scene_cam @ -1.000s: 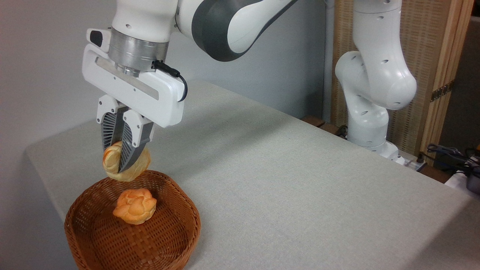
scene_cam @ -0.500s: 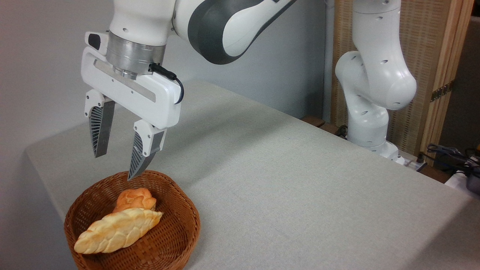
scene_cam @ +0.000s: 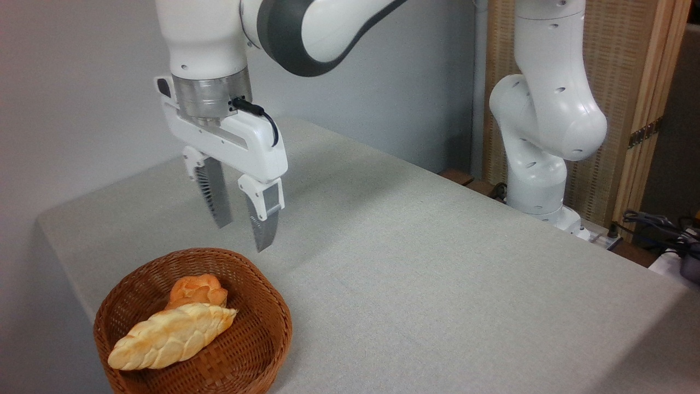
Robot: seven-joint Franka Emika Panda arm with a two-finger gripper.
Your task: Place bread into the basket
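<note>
Bread (scene_cam: 171,336) lies inside the basket (scene_cam: 273,314) at the lower left, and that is where we start: the pale braided loaf rests on the woven floor, slanting from its lower-left tip near the rim up toward the middle, where its upper-right tip touches or overlaps a small orange bun (scene_cam: 197,290) sitting just behind it. We see no part of the loaf hanging over the rim, so we judge the placing itself done; what is left, as far as we can tell, is only for the arm to clear off and settle somewhere out of the way. Moving rightward and upward, we come to the gripper (scene_cam: 242,225), which hangs above the grey bench (scene_cam: 437,273), just beyond the far right edge of the basket and well clear of it. Its fingers (scene_cam: 263,221) point downward, spread apart with open air between them, and they hold nothing. The wrist above them stands close to vertical, with a black cable looping off the side of the white hand body. From there the upper arm sweeps up and out of the top of the picture, and further right we find a second robot arm standing at the far edge of the bench, in front of a wooden screen (scene_cam: 618,82).
</note>
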